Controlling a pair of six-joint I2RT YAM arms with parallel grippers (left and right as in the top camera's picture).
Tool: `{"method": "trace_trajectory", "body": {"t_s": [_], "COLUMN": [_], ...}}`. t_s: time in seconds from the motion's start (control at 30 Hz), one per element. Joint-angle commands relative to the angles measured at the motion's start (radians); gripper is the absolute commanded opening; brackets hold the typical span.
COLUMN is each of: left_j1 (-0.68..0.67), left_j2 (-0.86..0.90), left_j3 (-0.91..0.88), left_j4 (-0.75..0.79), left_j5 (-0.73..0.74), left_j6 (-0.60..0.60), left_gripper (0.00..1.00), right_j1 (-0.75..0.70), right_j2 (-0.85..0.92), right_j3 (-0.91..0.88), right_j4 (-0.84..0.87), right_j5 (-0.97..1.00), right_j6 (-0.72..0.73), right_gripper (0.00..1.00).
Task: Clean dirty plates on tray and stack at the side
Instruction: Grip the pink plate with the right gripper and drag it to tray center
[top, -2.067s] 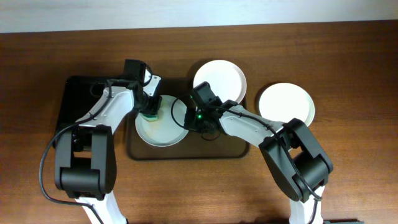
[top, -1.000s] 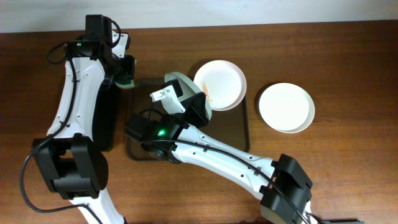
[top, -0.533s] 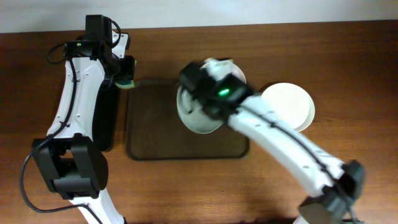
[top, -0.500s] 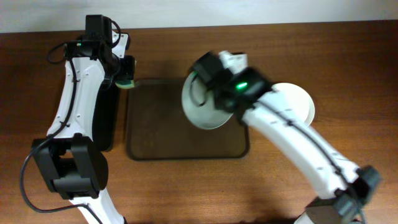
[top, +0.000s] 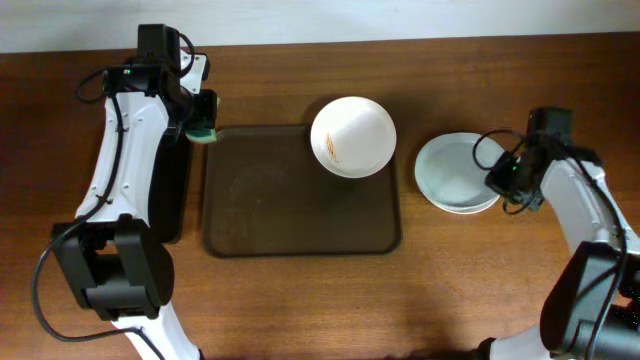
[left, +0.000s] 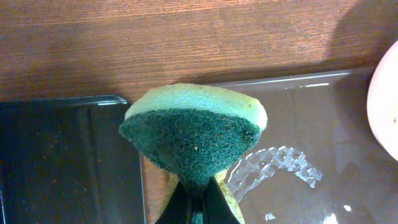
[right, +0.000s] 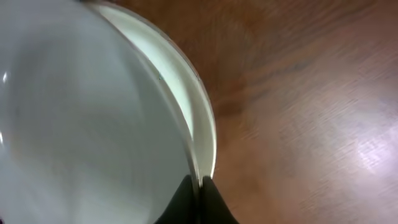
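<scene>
— The plates?
— One smeared plate (top: 352, 136) lies on the tray (top: 280, 215). My right end effector (top: 496, 179) pinches the top plate (top: 455, 172) stacked beside it; my left end effector (top: 203, 126) pinches a sponge (left: 193, 130).

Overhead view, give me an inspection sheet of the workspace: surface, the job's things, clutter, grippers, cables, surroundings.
Surface: wooden table.
Job's things: brown tray with wet streaks; smeared white plate at its far right corner; two-plate stack on the table to the right of the tray.
Clutter: black tray under the left arm.
Grippers: left gripper shut on green sponge; right gripper shut on the rim of the stack's top plate.
Cables: black loops at both arms.
Surroundings: white wall strip beyond the table.
</scene>
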Motion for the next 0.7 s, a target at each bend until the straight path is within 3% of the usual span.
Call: {"method": "trace_trajectory", "body": {"t_s": [0.0, 0.03, 0.07, 0.17, 0.23, 0.3, 0.4, 0.6, 0.67], "left_j1": [0.0, 0.0, 0.0, 0.0, 0.0, 0.0, 0.0, 0.0, 0.0], "left_j2": [-0.006, -0.006, -0.006, -0.006, -0.006, -0.006, -0.006, -0.006, -0.006], "left_j3": [0.0, 0.0, 0.0, 0.0, 0.0, 0.0, 0.0, 0.0, 0.0], "left_j4": [0.001, 0.001, 0.001, 0.001, 0.001, 0.001, 0.001, -0.01, -0.009], "left_j5": [0.011, 0.011, 0.011, 0.016, 0.015, 0.015, 0.015, 0.016, 0.016], "left_j6": [-0.014, -0.014, -0.014, -0.014, -0.014, -0.014, -0.014, -0.014, -0.014], "left_gripper": [0.01, 0.01, 0.01, 0.01, 0.01, 0.01, 0.01, 0.01, 0.01], "right_j1": [0.005, 0.004, 0.004, 0.037, 0.185, 0.347, 0.537, 0.559, 0.559], "right_j2": [0.021, 0.021, 0.021, 0.007, 0.006, 0.018, 0.15, 0.293, 0.309], "right_j3": [-0.04, -0.04, -0.035, 0.116, 0.256, 0.261, 0.261, 0.261, 0.261], "right_j4": [0.045, 0.046, 0.051, -0.018, -0.036, 0.042, 0.068, 0.095, 0.094], "right_j5": [-0.022, -0.022, -0.036, -0.246, -0.281, -0.225, -0.033, -0.027, -0.029], "right_j6": [0.002, 0.002, 0.002, -0.028, 0.006, 0.182, 0.344, 0.397, 0.404], "right_gripper": [0.22, 0.53, 0.6, 0.64, 0.62, 0.58, 0.39, 0.2, 0.19]}}
